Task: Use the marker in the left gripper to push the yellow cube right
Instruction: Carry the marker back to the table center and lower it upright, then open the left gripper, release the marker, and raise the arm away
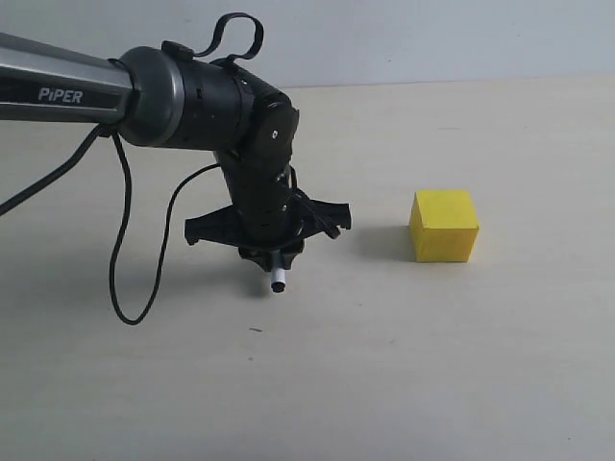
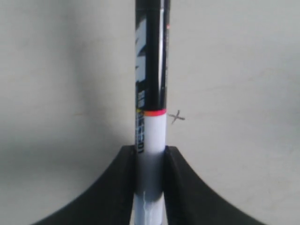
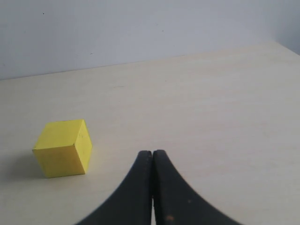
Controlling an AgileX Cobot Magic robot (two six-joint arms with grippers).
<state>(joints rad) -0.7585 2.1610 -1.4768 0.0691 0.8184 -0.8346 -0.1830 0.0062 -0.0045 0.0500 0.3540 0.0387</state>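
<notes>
Above table (image 1: 480, 375), left tool (image 1: 273, 257) downturned, gripping marker (image 1: 279, 281).

**Robotics lab test bench.** A plain pale table (image 1: 452, 384) against a bare grey wall (image 1: 432, 38) carries a yellow cube (image 1: 444, 226) and a small inked cross (image 2: 176, 117). A black-and-grey robot arm (image 1: 221, 106) lettered "PiPER", trailing a loose cable (image 1: 115, 259), reaches over it.

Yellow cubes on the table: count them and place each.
1. The cube sits on the table, right of the left gripper and its marker, touching neither.
</notes>
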